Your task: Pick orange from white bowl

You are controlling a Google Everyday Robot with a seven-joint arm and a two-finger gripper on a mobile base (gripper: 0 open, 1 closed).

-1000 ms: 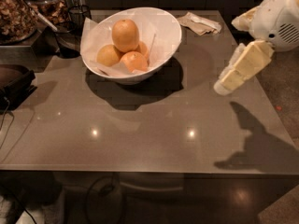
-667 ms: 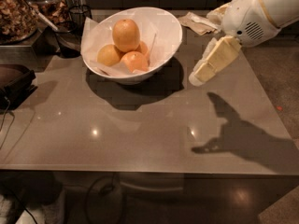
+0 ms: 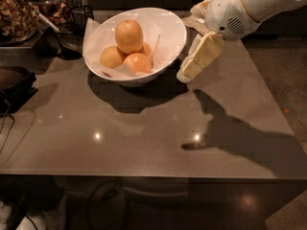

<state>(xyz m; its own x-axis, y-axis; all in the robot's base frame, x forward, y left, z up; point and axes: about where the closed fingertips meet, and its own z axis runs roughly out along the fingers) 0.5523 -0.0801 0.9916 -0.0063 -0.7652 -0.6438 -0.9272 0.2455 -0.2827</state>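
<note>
Gripper (image 3: 185, 74) has travelled leftward across the table (image 3: 144, 133) over the last second, from out near the right edge to just beside the right side of the white bowl (image 3: 178, 41); its tip points down and left, higher than the bowl's outer wall, not over the rim. Arm shadow (image 3: 240, 135) on the table has shifted left with it. Whether the gripper is open or closed: cannot tell from this view. It holds nothing. Bowl contents unchanged from the earlier frames: the orange (image 3: 128, 35) sits on top of the pile, toward the back, resting on the smaller yellowish fruit (image 3: 111, 56) and the smaller deeper-orange fruit (image 3: 137, 63), all on the white paper liner (image 3: 96, 37). Judgement: approach phase, grasp not yet begun. The gripper appears too far right to reach the orange directly; it likely needs to move left over the rim, then descend onto the top fruit.
</note>
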